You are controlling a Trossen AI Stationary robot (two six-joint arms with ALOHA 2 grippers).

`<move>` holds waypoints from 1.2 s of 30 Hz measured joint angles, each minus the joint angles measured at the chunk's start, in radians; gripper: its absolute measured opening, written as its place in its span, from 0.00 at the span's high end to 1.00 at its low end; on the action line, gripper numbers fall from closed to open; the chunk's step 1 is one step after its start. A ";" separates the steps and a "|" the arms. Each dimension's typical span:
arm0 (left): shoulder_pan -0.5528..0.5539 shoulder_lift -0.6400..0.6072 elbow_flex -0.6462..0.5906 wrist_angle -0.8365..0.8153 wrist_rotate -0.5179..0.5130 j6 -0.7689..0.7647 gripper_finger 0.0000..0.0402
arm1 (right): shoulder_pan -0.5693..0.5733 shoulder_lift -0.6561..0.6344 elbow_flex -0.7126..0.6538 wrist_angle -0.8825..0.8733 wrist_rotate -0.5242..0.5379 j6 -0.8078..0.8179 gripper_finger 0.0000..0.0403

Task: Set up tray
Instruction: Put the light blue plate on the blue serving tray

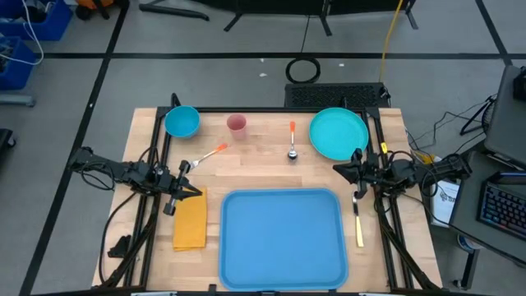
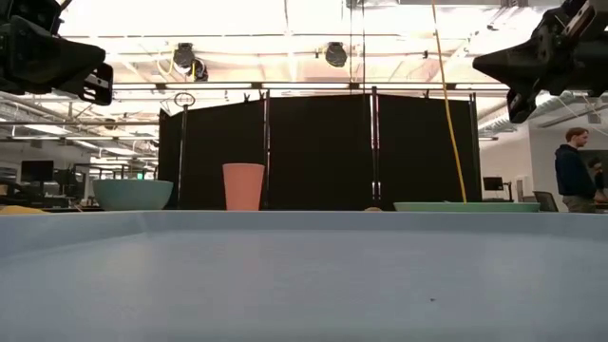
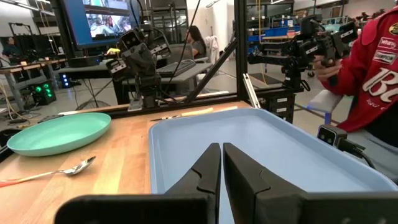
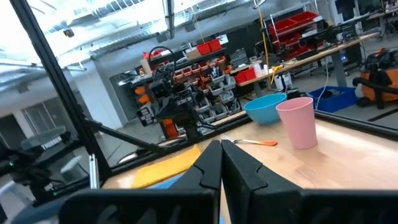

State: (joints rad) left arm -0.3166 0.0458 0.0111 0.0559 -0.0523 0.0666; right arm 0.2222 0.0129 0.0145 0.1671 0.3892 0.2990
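The blue tray [image 1: 283, 238] lies flat on the near middle of the table and fills the low view's foreground [image 2: 304, 275]. My left gripper [image 1: 196, 190] hovers shut above the table just off the tray's left far corner, over the yellow napkin's [image 1: 190, 220] far end. Its shut fingers show in the left wrist view [image 3: 221, 163], pointing across the tray [image 3: 267, 143]. My right gripper [image 1: 338, 168] hovers shut off the tray's right far corner, near the teal plate [image 1: 339, 133]. Its fingers [image 4: 221, 160] point toward the napkin [image 4: 168, 165].
A blue bowl [image 1: 182, 122], a pink cup [image 1: 237, 124], an orange-handled fork [image 1: 209, 156] and spoon [image 1: 292, 141] lie on the table's far half. A yellow-handled knife [image 1: 358, 222] lies right of the tray. A person in red [image 3: 373, 68] is at the near side of the table.
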 joint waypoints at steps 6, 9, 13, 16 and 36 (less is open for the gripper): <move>0.000 0.000 0.000 0.067 -0.091 0.051 0.95 | 0.000 0.016 0.000 -0.037 0.052 0.004 1.00; 0.001 0.000 0.001 0.101 -0.168 0.109 0.95 | 0.000 0.030 0.000 -0.005 0.131 0.030 1.00; 0.001 0.000 0.001 0.097 -0.181 0.097 0.95 | -0.001 0.041 0.000 0.002 0.166 0.013 1.00; 0.001 0.000 0.001 0.100 -0.148 0.028 0.95 | 0.000 0.053 0.000 0.031 0.164 0.000 1.00; 0.001 0.000 0.000 0.174 0.026 0.104 0.95 | 0.002 0.264 0.000 0.137 0.025 -0.043 1.00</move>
State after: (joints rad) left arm -0.3157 0.0460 0.0113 0.2294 -0.0260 0.1706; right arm 0.2245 0.2770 0.0147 0.3037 0.4145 0.2557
